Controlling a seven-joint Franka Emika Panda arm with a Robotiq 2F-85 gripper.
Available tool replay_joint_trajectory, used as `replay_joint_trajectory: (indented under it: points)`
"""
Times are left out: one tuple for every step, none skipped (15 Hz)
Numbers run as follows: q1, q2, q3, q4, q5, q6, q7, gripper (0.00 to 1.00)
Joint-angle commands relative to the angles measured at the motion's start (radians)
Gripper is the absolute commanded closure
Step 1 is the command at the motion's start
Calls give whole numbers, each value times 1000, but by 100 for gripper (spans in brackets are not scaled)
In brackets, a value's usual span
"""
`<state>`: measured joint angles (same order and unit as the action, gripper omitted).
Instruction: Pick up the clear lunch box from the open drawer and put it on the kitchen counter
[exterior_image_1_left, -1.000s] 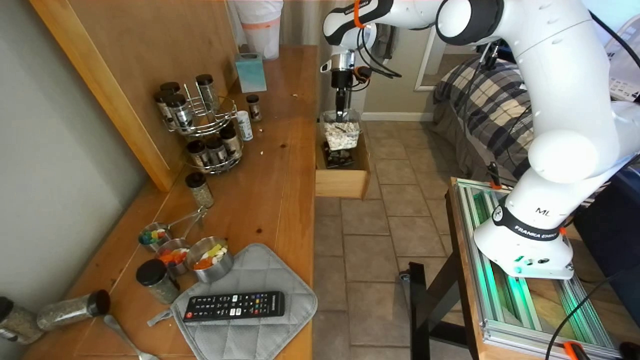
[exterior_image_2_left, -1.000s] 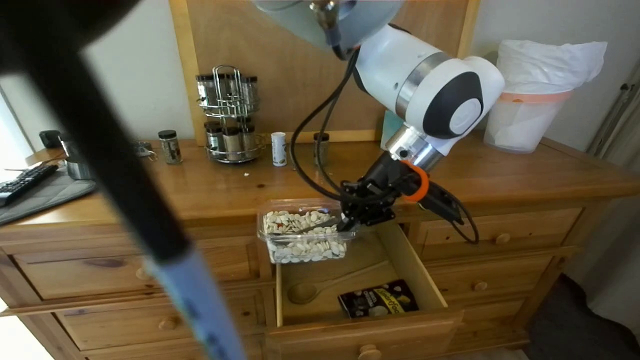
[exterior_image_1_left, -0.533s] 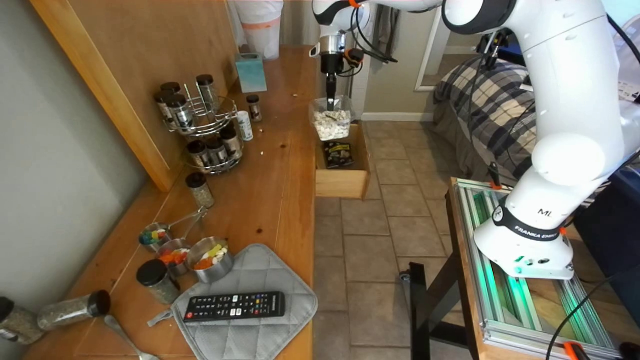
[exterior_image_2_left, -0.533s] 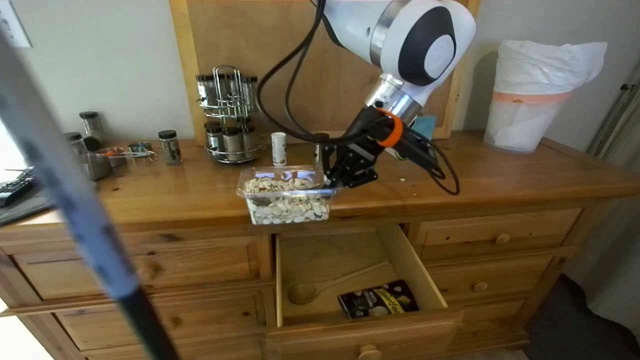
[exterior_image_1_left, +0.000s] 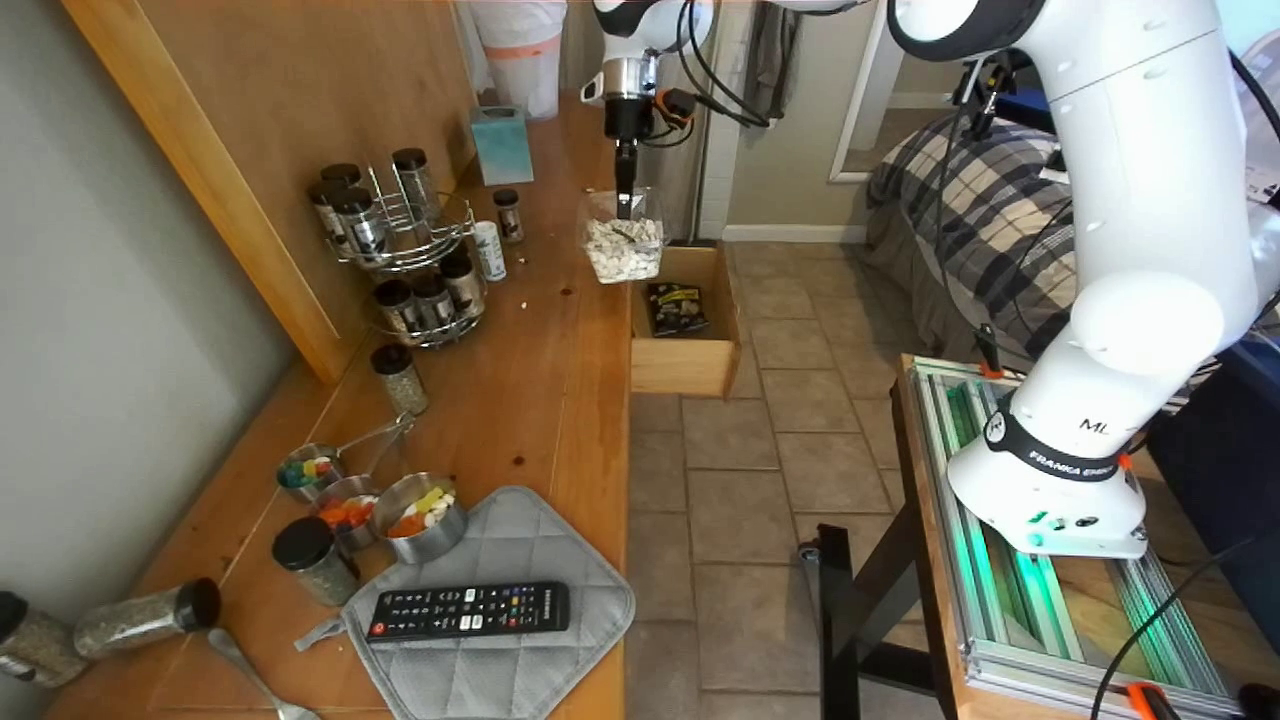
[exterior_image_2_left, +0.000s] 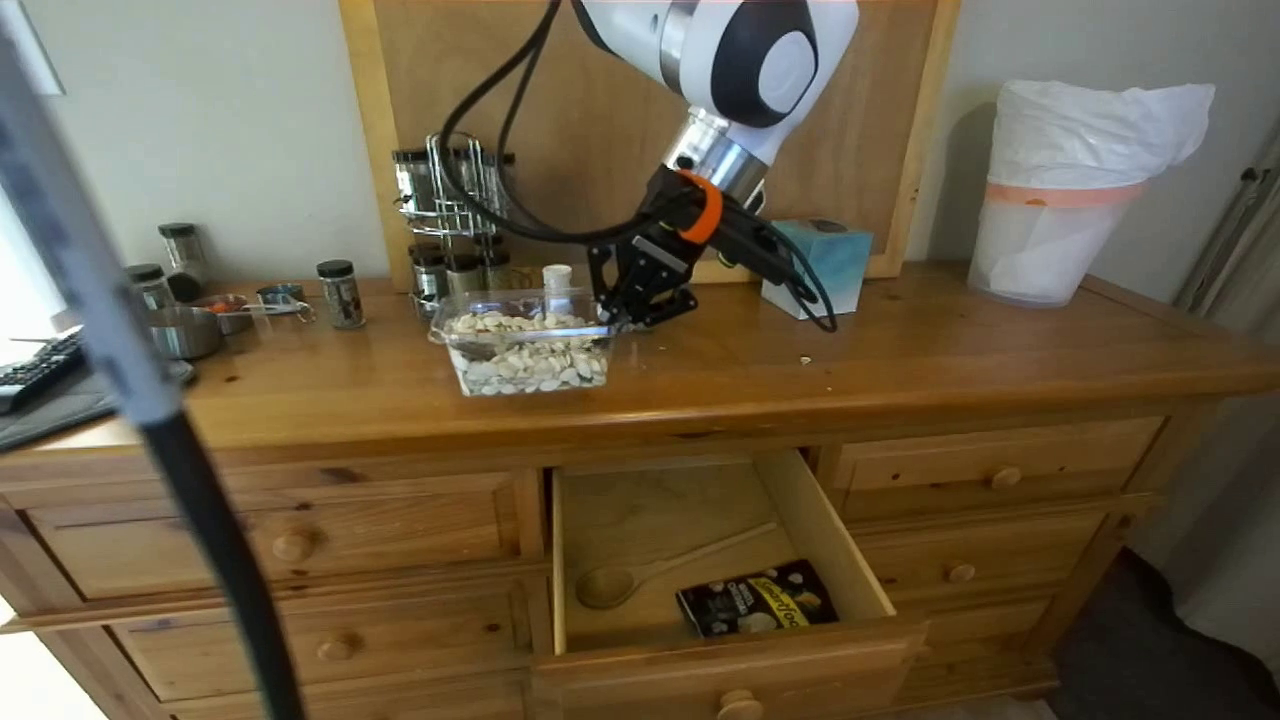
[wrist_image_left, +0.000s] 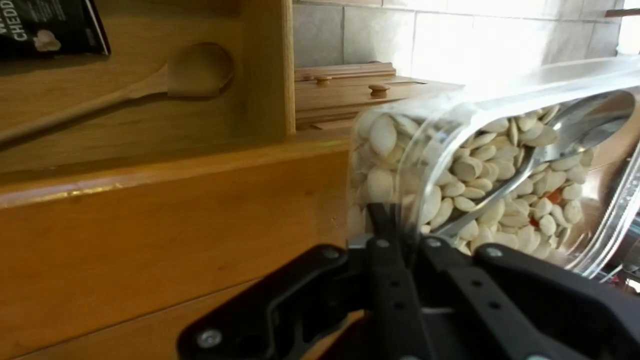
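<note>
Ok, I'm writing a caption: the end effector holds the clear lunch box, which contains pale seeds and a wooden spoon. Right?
Not quite: the spoon is metal, as the wrist view shows. The end effector does hold the clear lunch box, containing pale seeds.

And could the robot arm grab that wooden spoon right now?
Probably not yet: its tool is clamped on the clear lunch box, though the open drawer leaves the wooden spoon uncovered.

In the wrist view, tiles (wrist_image_left: 440, 45) bleach white, glare streaks the box (wrist_image_left: 380, 165), the drawer (wrist_image_left: 267, 65) is dim and the hand (wrist_image_left: 395, 225) dark, soft-edged. In an exterior view, the left edge burns white, a long foreground shape (exterior_image_2_left: 128, 340) blurs and the bin (exterior_image_2_left: 1055, 240) shadows the wall (exterior_image_2_left: 970, 70). In an exterior view, green light tints the frame (exterior_image_1_left: 1085, 674).
</note>
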<state>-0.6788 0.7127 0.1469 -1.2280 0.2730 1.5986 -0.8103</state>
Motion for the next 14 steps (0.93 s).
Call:
replay_joint_trajectory:
  points:
    - [2,0,1,0,0,2,1,95]
    - [1,0,1,0,0,2,1,95]
    - [0,0,0,0,0,2,1,95]
    - [-2,0,0,0,1,2,1,95]
    - [-3,0,0,0,1,2,1,95]
    - [-3,0,0,0,1,2,1,95]
    - [-3,0,0,0,1,2,1,95]
    - [-3,0,0,0,1,2,1,98]
    - [3,1,6,-3,2,4,-3,99]
    - [15,-4,13,-15,2,13,-5,99]
    - [25,-7,20,-25,5,21,-4,99]
    - [36,-13,29,-40,7,34,-8,99]
    - [47,-14,35,-50,7,46,-4,99]
    - [61,-20,42,-69,6,62,-3,99]
